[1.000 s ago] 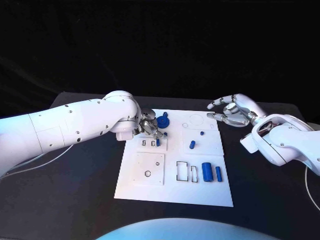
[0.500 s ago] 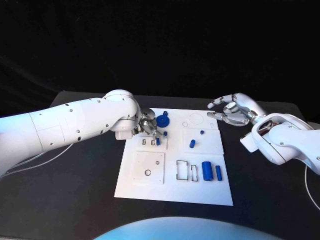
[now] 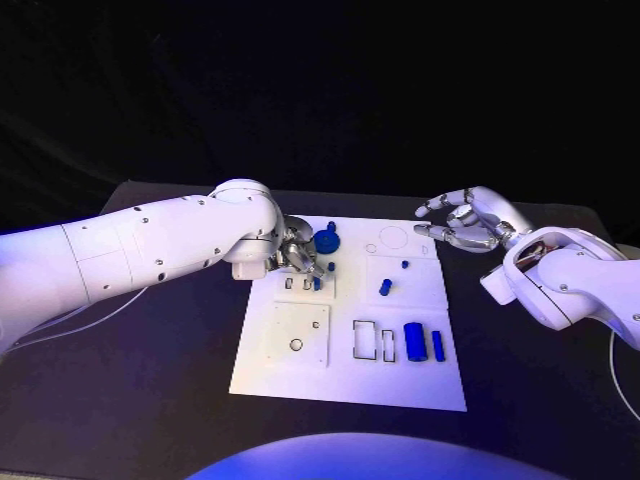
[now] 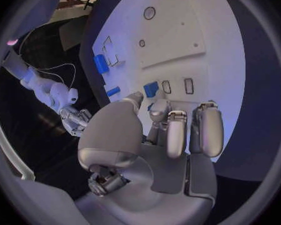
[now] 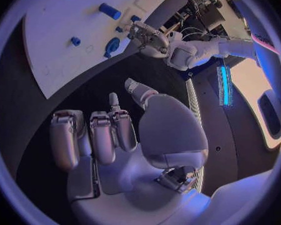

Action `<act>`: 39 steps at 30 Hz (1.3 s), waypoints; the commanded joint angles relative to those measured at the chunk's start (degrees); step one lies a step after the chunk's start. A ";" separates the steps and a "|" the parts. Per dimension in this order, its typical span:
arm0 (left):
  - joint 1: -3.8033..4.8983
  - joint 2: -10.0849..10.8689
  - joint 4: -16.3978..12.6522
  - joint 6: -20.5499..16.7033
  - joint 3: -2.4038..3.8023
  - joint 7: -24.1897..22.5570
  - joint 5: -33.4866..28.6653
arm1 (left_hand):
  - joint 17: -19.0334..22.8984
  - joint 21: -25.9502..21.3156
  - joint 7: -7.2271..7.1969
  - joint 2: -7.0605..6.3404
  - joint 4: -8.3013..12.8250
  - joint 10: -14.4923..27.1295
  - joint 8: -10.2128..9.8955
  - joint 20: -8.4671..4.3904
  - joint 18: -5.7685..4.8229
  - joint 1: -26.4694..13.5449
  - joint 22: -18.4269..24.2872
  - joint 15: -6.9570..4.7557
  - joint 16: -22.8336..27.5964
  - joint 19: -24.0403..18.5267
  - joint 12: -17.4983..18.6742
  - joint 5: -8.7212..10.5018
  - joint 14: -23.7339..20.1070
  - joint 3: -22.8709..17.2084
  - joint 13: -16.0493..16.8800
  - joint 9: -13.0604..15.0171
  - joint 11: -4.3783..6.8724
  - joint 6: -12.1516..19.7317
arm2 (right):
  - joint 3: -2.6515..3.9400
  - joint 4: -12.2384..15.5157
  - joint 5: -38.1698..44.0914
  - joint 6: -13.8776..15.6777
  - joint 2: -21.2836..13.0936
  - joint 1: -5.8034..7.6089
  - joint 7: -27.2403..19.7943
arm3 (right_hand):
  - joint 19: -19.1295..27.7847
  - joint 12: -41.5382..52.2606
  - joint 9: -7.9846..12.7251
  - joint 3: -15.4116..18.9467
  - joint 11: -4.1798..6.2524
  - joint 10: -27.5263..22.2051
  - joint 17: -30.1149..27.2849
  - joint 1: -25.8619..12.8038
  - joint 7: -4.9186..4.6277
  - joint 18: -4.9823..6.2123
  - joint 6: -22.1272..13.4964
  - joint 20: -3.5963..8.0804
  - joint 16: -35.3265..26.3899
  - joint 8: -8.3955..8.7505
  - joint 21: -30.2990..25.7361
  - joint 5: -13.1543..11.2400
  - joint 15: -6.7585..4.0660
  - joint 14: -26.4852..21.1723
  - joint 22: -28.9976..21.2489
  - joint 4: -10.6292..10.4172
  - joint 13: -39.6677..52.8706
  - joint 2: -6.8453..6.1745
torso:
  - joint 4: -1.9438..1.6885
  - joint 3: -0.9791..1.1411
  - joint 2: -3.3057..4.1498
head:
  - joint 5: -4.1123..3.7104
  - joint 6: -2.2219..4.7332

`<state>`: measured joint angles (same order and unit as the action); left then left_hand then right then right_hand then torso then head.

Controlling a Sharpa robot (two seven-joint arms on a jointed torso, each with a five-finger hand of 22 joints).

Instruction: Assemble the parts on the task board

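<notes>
Blue pieces are scattered over the white board, and by the look of them most of the assembly is still to do. Two cylinders, one thick and one thin, lie loose beside the empty rectangular slots near the board's front edge. A small peg and a smaller stud sit near the middle, and a round knobbed piece rests at the far left corner; whether any of these is properly seated I cannot tell.

The left hand is down over the board's left side by two small slots, its fingers curled; a small blue block sits right at the fingertips, but whether it is gripped or only touched I cannot tell. The right hand hovers off the board's far right corner above the dark surface, fingers loosely curled, holding nothing.
</notes>
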<state>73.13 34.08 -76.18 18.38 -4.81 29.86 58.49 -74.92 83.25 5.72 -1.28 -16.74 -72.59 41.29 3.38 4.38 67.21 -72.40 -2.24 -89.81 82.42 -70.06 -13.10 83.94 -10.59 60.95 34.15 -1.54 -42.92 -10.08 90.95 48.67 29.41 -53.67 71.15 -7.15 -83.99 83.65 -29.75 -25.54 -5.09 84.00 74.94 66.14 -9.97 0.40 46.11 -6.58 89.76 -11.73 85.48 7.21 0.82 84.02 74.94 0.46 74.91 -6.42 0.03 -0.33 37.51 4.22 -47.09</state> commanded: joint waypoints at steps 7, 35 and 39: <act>0.06 -0.20 -0.15 0.90 0.01 -0.01 -0.21 | -15.08 0.29 -0.26 0.36 -0.01 -0.05 0.28 -0.17 -1.09 2.15 -0.19 -0.23 -0.19 0.20 -0.06 -0.34 6.06 -3.57 0.08 0.48 0.41 -0.21 | 0.01 -0.12 -0.01 -0.65 0.15 -0.11 0.21 | -3.49 0.02 -0.07 -0.01 0.15 1.58 15.06 -0.45 0.01 0.92 -0.16 0.02 0.24 -0.29 -0.11 0.29 -0.14 5.98 11.76 -0.24 9.58 0.33 | 0.01 0.03 0.00 | -0.01 -0.11; 0.06 0.07 0.12 0.16 0.00 -0.28 -6.48 | -15.08 0.50 -0.47 -8.64 8.84 -0.59 3.68 -0.42 -1.18 6.38 -1.05 -0.70 -0.19 0.32 0.44 -1.53 6.06 -34.85 0.11 5.83 0.87 0.83 | -0.02 -0.46 -0.35 -0.81 0.27 -0.28 0.36 | -3.52 0.05 -0.14 -0.01 0.17 1.61 15.06 -0.49 0.03 0.91 -0.11 0.04 0.24 -0.45 -0.09 0.48 -0.17 5.98 11.79 -0.36 9.60 0.41 | -0.01 0.08 -0.04 | -0.01 -0.20; 0.06 0.68 -0.06 -1.72 0.01 -0.58 -9.72 | -15.08 0.50 -0.27 -9.18 11.07 -0.94 4.50 -0.29 -1.17 5.33 -1.02 -0.60 -0.19 0.28 0.38 -3.02 6.06 -37.44 0.26 6.87 0.74 0.66 | -0.02 -0.60 -0.53 -0.73 0.25 -0.30 0.30 | -3.54 0.04 -0.15 0.00 0.17 1.61 15.06 -0.52 0.04 0.90 -0.11 0.04 0.24 -0.47 -0.05 0.49 -0.17 5.98 11.81 -0.40 9.59 0.42 | -0.05 0.07 0.00 | -0.05 -0.16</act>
<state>73.13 34.60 -76.05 18.16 -4.83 29.86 53.22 -74.91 83.49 5.21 -10.01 -16.59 -73.06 45.51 3.18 4.38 72.82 -73.44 -2.66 -89.81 82.61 -69.84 -15.75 83.95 -36.78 61.11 36.82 -0.75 -42.41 -10.10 90.41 48.29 29.31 -53.44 70.91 -6.74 -83.99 83.65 -29.83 -25.54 -5.09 84.00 74.92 65.82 -9.97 0.39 46.11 -6.58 89.76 -11.95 85.48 7.53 0.82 84.02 74.91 0.47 74.95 -6.11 0.03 -0.26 37.48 4.17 -47.27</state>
